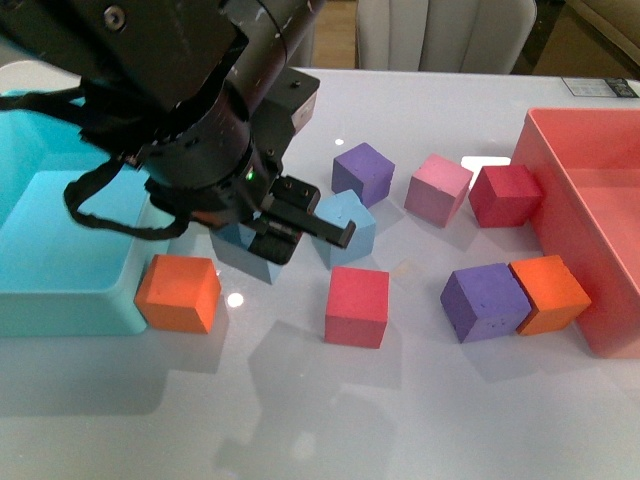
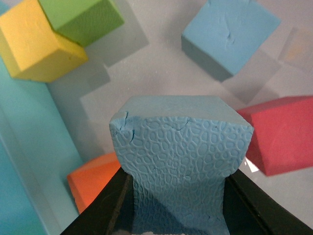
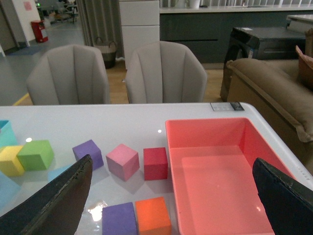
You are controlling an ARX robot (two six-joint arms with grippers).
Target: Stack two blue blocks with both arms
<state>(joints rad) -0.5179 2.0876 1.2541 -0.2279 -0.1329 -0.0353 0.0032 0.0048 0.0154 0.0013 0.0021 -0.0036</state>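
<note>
a blue block (image 2: pixel 181 142) is pinched in the left gripper (image 2: pixel 178 196); released off-centre on the other block (image 2: pixel 230 36) just ahead, it could be tipped off.

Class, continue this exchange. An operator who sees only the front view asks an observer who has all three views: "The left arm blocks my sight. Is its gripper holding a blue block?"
Observer: Yes. The left wrist view shows the left gripper shut on a blue block, with a jaw against each side.
Operator: Is anything hidden behind that arm?
Observer: A yellow cube and a green cube sit side by side next to the turquoise bin.
Operator: And the right gripper? I can't see it at all.
Observer: The right wrist view shows the right gripper open and holding nothing.
</note>
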